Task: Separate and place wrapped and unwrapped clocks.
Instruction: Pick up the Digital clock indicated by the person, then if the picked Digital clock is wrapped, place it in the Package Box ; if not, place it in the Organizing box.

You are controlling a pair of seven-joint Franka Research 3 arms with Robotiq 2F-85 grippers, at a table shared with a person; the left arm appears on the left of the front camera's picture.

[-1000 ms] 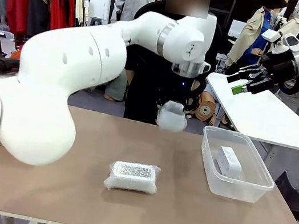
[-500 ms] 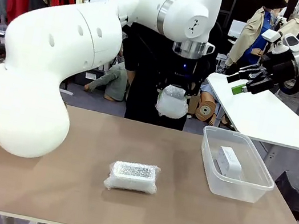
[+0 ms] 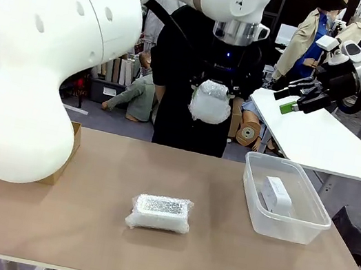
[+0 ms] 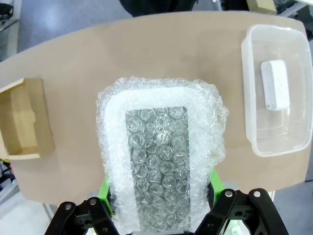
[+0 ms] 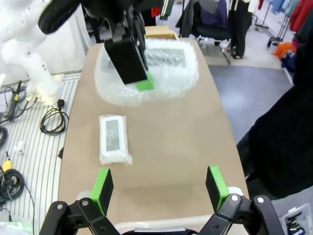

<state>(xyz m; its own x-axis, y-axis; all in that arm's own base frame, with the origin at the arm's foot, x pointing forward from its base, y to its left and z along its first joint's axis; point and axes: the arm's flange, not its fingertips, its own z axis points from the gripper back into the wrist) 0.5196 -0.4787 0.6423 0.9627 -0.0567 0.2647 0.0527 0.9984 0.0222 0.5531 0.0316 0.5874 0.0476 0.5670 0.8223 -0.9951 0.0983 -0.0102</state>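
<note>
1. Two bubble-wrapped bundles and one bare clock are in view.
2. My left tool [image 4: 160, 193] is closed wide on the first bundle [image 4: 159, 161]. Its green pads [image 4: 104, 188] press the wrap from both sides. From the front, I see this bundle hanging well above the counter [image 3: 80, 229], in front of a person in black [image 3: 171, 105] at the far side.
3. The second bundle [image 3: 159, 214] lies flat on the counter near the middle, touching nothing else. A grey face shows through its wrap.
4. The bare white clock [image 3: 276, 194] lies inside a clear plastic tub [image 3: 286, 232] at the counter's right end, well apart from both bundles.
5. A brown cardboard box [image 3: 68, 150] sits at the counter's left end, partly behind my left arm.
6. My right tool [image 3: 297, 100] hangs raised off to the right, over a white side table [image 3: 332, 148]. Its fingers are spread wide with nothing between them.
</note>
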